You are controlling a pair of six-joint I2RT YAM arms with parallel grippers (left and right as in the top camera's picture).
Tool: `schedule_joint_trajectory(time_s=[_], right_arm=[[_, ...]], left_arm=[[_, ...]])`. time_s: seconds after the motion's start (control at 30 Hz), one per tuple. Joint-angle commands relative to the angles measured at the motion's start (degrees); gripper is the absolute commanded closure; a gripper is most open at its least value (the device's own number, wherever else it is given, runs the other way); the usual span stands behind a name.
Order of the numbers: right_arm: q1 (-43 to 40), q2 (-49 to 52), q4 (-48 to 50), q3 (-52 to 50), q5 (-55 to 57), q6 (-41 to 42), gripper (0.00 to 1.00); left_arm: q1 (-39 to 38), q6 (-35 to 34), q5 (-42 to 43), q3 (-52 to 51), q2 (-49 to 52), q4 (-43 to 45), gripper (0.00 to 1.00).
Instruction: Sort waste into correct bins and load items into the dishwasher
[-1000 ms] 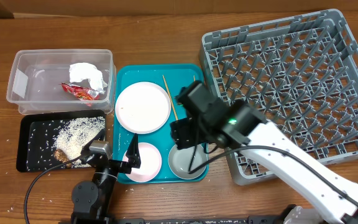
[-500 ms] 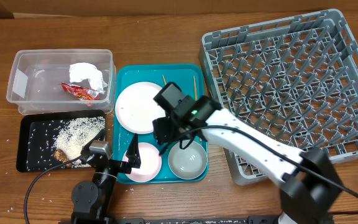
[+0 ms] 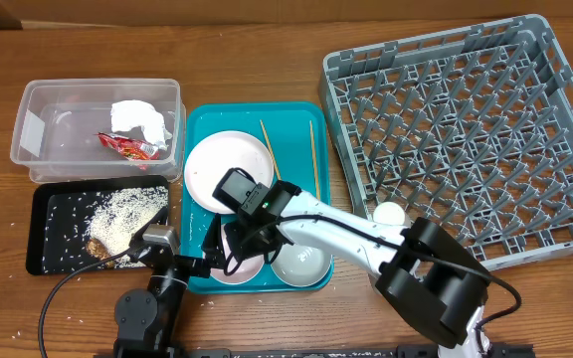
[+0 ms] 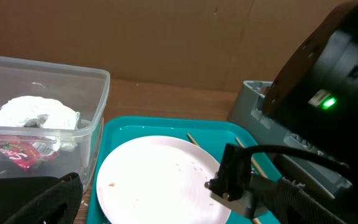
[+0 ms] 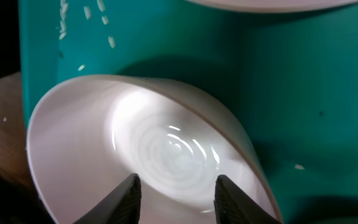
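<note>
The right gripper [image 5: 176, 202] hangs with its dark fingers [image 5: 126, 196] spread over the hollow of a glossy, round, pale pink bowl [image 5: 166, 149] on the smooth teal tray [image 5: 291, 93], grasping nothing. The left gripper [image 3: 184, 246] hovers released by the shallow black tray [image 3: 53, 224] strewn with rice [image 3: 127, 209].

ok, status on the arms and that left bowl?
Right gripper open over the left bowl on the teal tray, not gripping. Left gripper raised beside the same bowl, jaws unclear. Crowded there.
</note>
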Motion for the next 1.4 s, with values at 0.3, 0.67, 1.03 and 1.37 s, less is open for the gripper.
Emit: schedule_joint_trajectory(time_s=[0.3,0.67,1.03,1.37], right_arm=[[-1.5,-8.5,-2.0,6.1,3.2,-12.3,0.46],[-2.2,-2.3,0.8,1.2,11.6,-12.1,0.39],[-6.3,0.0,0.0,1.7,0.9,-11.1,0.91],[-10.1,-10.1,-3.2,7.0,3.0,-10.2,0.96]], left_arm=[[0.4,-1.0,0.4,-0.2,-0.7,0.0,0.00],[0.4,-1.0,0.4,-0.2,-0.7,0.0,0.00],[0.4,-1.0,0.4,-0.2,-0.7,0.0,0.00],[0.4,-1.0,0.4,-0.2,-0.7,0.0,0.00]])
